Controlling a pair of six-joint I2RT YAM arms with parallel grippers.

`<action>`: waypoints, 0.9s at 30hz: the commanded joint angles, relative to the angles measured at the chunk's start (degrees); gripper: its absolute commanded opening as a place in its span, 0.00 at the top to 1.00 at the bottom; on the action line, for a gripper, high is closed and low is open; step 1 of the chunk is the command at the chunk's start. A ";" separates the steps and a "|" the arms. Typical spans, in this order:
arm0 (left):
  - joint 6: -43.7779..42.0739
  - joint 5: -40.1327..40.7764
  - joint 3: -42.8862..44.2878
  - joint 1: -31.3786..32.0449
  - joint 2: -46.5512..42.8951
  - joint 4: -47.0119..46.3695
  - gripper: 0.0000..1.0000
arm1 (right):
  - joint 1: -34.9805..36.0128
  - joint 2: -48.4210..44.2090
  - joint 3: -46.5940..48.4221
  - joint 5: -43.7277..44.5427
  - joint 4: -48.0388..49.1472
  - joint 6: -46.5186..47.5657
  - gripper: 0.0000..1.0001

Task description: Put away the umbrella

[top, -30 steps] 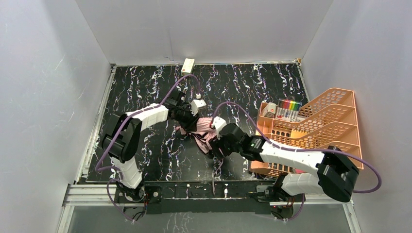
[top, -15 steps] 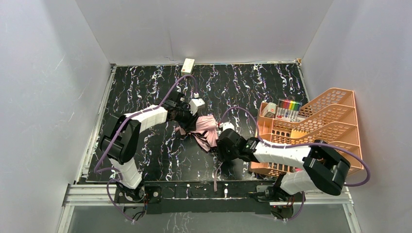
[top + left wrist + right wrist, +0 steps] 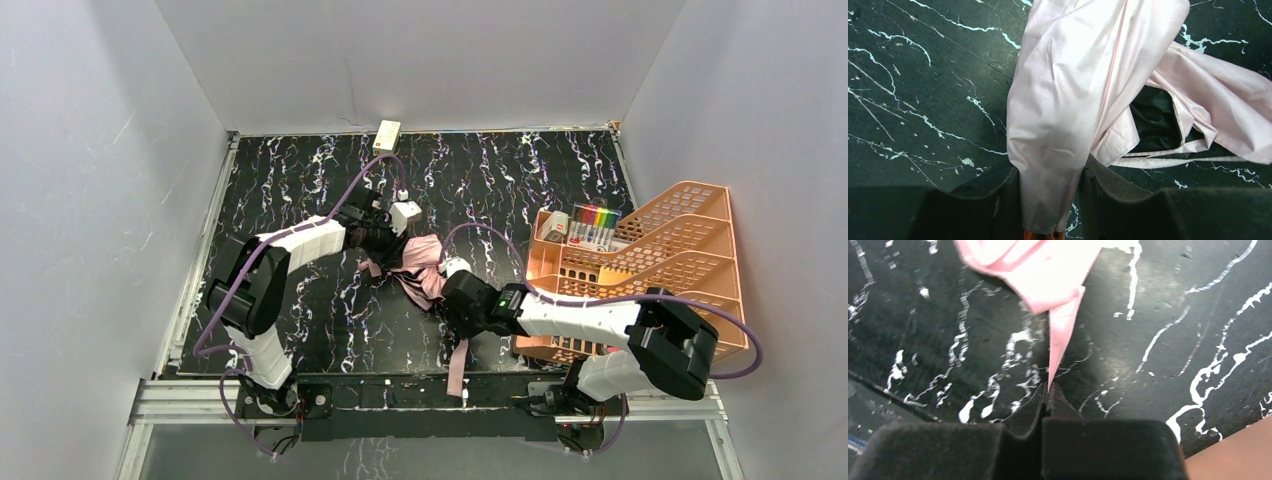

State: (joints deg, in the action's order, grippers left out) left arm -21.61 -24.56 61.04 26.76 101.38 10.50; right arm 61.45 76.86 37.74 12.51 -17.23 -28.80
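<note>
Nearest the arm bases, the strap lay toward the near edge of the table. The right gripper had its fingers pressed together, pinching that thin pink strap just below the canopy. Beyond it, the umbrella lay collapsed and loosely bunched at mid-table, between the two arms. The left gripper was clamped on a gathered fold of the pale fabric. Judged step: gathering the canopy for binding. The next move would call for drawing the strap taut around the folds without loosening the bundle.
</note>
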 commanded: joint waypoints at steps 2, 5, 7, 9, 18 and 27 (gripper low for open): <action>1.32 11.51 0.66 -2.01 2.73 4.53 1.00 | 9.76 1.77 4.61 -0.84 -14.40 1.86 1.00; 1.88 12.48 1.26 -2.45 3.22 5.04 1.00 | 15.61 3.77 7.33 2.36 -19.40 0.91 1.00; 2.17 13.15 1.53 -2.56 3.56 5.26 1.00 | 19.29 5.21 9.86 4.62 -22.82 1.09 1.00; 2.27 13.60 1.88 -2.66 3.87 5.53 1.00 | 22.12 6.76 12.45 7.65 -27.02 1.59 1.00; 2.87 15.60 2.47 -2.68 5.09 5.67 1.00 | 29.98 20.51 26.94 15.17 -42.78 1.83 1.00; 2.80 16.26 2.40 -2.68 5.30 5.33 1.00 | 34.08 32.12 36.80 15.94 -49.10 10.43 1.00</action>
State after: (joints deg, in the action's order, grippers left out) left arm -18.17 -26.46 63.88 26.76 103.46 17.50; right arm 90.91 106.72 69.21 35.44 -55.18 -21.34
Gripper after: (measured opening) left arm 0.333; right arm 0.011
